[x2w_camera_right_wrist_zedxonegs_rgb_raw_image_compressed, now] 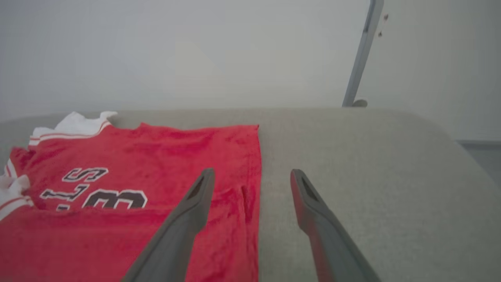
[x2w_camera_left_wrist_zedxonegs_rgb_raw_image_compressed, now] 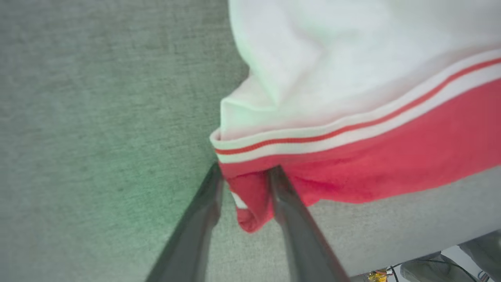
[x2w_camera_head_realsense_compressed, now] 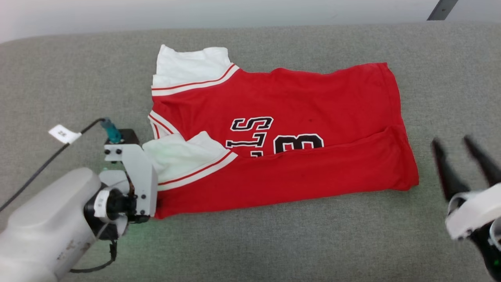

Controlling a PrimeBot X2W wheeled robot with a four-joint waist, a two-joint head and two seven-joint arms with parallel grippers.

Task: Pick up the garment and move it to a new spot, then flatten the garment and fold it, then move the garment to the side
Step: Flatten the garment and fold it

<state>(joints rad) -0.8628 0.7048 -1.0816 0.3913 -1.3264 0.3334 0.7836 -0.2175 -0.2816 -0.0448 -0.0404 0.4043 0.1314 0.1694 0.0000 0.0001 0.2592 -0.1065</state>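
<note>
The garment (x2w_camera_head_realsense_compressed: 297,117) lies on the grey tabletop (x2w_camera_head_realsense_compressed: 250,243), long way side to side. The left gripper (x2w_camera_left_wrist_zedxonegs_rgb_raw_image_compressed: 245,169) is at its sleeve end, jaws around a red corner. I cannot tell if they pinch it. The right gripper (x2w_camera_right_wrist_zedxonegs_rgb_raw_image_compressed: 252,172) sits beside its hem, jaws wide.

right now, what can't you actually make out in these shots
Left wrist view: the left pincer straddles the shirt corner; whether it is pinched is unclear, blurred.
Head view: that pincer's tips sit behind its own wrist mount.
Head view: the shirt's print is half covered by the folded-up lower edge.
Head view: the right pincer is motion-blurred.
</note>
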